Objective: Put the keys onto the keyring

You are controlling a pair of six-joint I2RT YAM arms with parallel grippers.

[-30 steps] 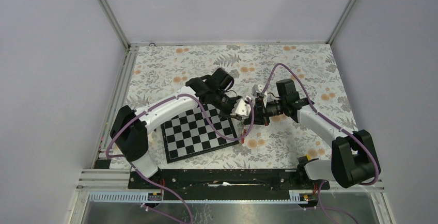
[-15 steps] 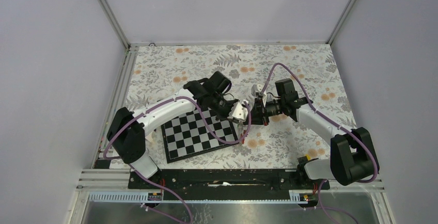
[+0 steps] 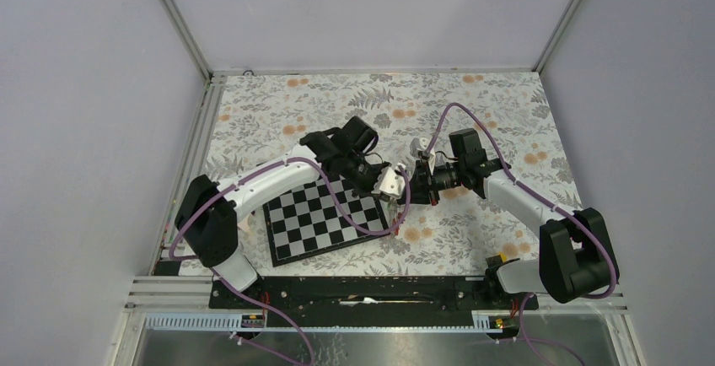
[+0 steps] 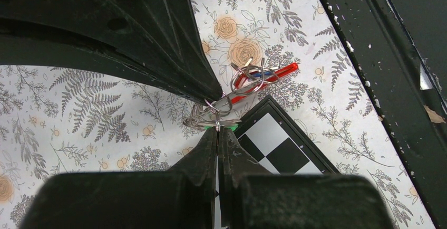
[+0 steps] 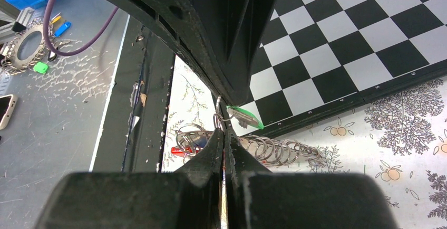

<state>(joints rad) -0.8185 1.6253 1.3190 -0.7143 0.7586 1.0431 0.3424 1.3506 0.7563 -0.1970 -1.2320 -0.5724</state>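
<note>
Step in hand: threading green key [image 5: 243, 117] toward red keyring [image 4: 265, 75]; judged unfinished.
Left gripper [image 4: 217, 133], right gripper [image 5: 224, 134]: jaws pressed together, each pinching wire rings [image 4: 210, 111] by key head. Tips almost meet above chessboard [image 5: 337, 39] corner.
Arms: both reach inward, converging mid-table.
Keyring: just beyond tips, over floral cloth [image 4: 79, 97]; hanging or lying, cannot tell.
Next move: probably fine twist, firm pinch.
</note>
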